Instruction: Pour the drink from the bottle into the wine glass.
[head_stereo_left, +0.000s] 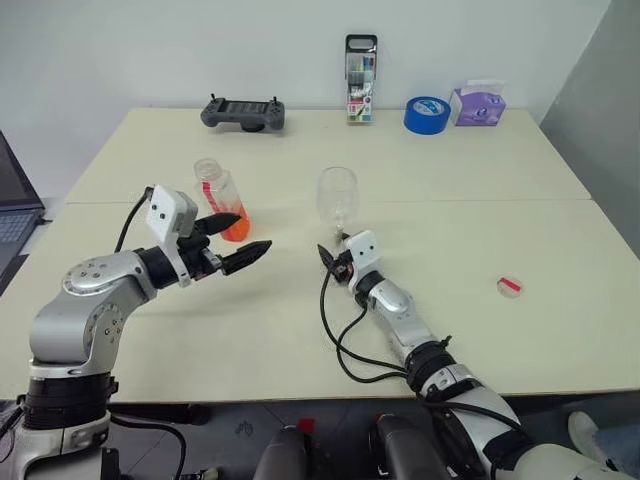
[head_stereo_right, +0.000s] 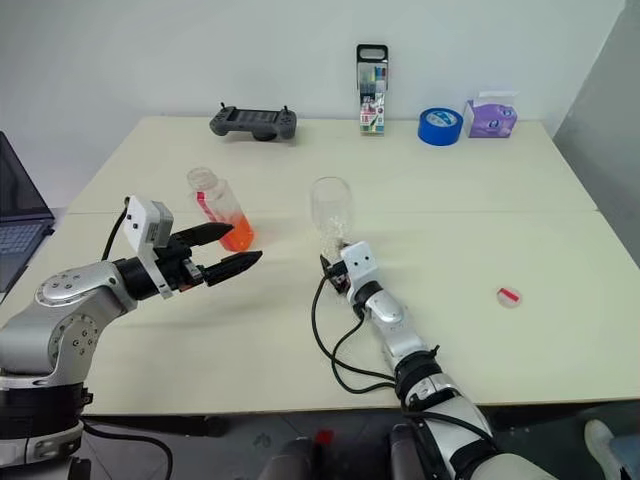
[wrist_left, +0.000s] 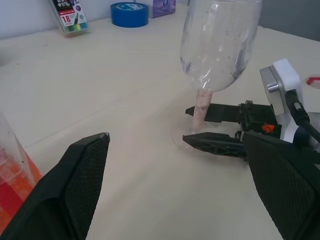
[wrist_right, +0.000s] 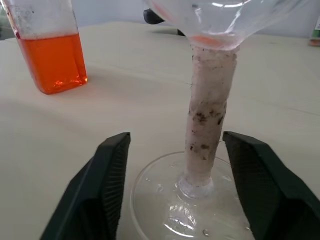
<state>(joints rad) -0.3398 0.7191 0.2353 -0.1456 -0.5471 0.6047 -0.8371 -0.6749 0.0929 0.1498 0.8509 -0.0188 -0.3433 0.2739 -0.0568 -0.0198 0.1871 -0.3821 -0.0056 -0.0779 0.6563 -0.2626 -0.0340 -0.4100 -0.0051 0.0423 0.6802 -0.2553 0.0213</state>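
Here we see, at nine o'clock on the table (head_stereo_left: 560, 330), the left gripper (head_stereo_left: 232, 240) with its jaws spread wide, the bottle (head_stereo_left: 222, 200) of orange drink (head_stereo_left: 236, 226) standing uncapped just behind them. Toward the centre, the right gripper (wrist_right: 175, 185) has its jaws apart on either side of the wine glass (head_stereo_left: 338, 196) stem, low by the foot, not pinching it. At three o'clock lies a small red cap (head_stereo_left: 510, 286).

Head cameras overlook the table (head_stereo_left: 420, 330) from above; both wrist cameras closely share the wine glass (wrist_right: 210, 125).
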